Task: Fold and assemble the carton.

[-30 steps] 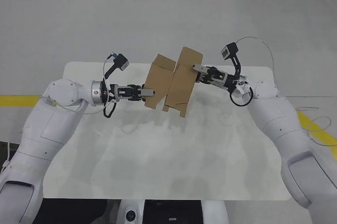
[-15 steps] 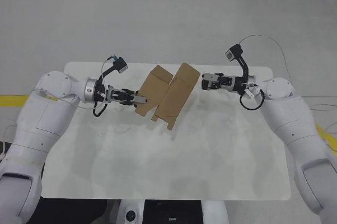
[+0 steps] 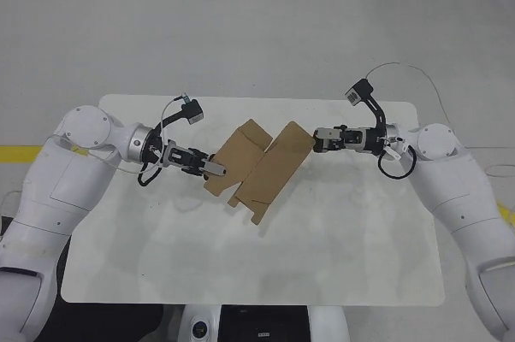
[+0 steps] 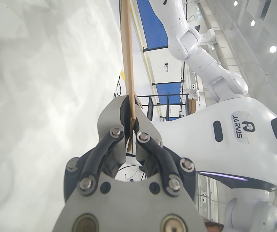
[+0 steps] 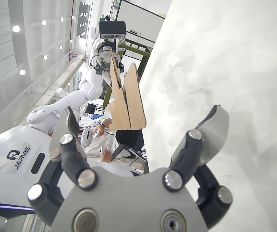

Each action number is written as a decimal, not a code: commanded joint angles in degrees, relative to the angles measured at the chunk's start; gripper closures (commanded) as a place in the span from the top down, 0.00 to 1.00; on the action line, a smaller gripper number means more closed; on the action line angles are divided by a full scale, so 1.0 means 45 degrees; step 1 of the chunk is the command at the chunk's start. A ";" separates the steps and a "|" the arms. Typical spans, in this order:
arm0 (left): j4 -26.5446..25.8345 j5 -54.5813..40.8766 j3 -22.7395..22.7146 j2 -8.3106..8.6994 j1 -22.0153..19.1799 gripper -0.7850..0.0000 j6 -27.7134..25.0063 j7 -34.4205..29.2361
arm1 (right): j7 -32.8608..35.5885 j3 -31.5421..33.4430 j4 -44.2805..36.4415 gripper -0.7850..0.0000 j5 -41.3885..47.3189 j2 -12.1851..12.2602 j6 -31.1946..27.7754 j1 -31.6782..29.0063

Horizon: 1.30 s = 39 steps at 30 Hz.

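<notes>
Since the earlier frames the flattened brown cardboard carton [image 3: 262, 167] has come down and lies now flatter, more toward the near side of the white surface [image 3: 343, 248]. The right gripper [image 3: 317, 139], which was holding the carton's far right edge one second ago, has let it go.

In the top view the carton is over the middle of the surface, in its far half. It lies slanted, with two panels side by side and small flaps at the near end. Whether its lowest corner touches the surface, I cannot tell. In the left wrist view the carton [image 4: 127, 49] is seen edge-on, as a thin strip.

The left gripper [image 3: 213, 170] holds the carton at its left near corner. Its fingers [image 4: 114, 112] are clamped on the cardboard edge.

The right gripper is just beside the far right corner of the carton. In the right wrist view its fingers [image 5: 215, 121] stand wide apart with nothing between them. The carton [image 5: 128, 102] is ahead of them.
</notes>
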 commanded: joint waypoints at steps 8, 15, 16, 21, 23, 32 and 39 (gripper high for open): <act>-0.0700 -0.0055 0.0406 0.0207 0.0043 0.00 -0.0084 0.0083 | 0.0064 -0.0386 -0.0266 1.00 0.0163 0.0175 0.0063 -0.0058; -0.0700 -0.0055 0.0406 0.0207 0.0043 0.00 -0.0084 0.0083 | 0.0064 -0.0386 -0.0266 1.00 0.0163 0.0175 0.0063 -0.0058; -0.0700 -0.0055 0.0406 0.0207 0.0043 0.00 -0.0084 0.0083 | 0.0064 -0.0386 -0.0266 1.00 0.0163 0.0175 0.0063 -0.0058; -0.1443 0.0025 0.0697 0.0196 0.0164 0.00 -0.0100 0.0098 | 0.0064 -0.0386 -0.0266 1.00 0.0163 0.0175 0.0063 -0.0058; -0.1641 0.0186 0.0836 0.0259 0.0268 0.00 -0.0345 0.0343 | 0.0064 -0.0386 -0.0266 1.00 0.0163 0.0175 0.0063 -0.0058; -0.1641 0.0186 0.0836 0.0259 0.0268 0.00 -0.0345 0.0343 | 0.0064 -0.0386 -0.0266 1.00 0.0163 0.0175 0.0063 -0.0058; -0.2191 0.0618 0.0634 0.0318 0.0641 0.00 -0.0255 0.0808 | 0.0168 -0.0056 -0.0665 1.00 -0.0238 0.0304 0.0355 -0.0518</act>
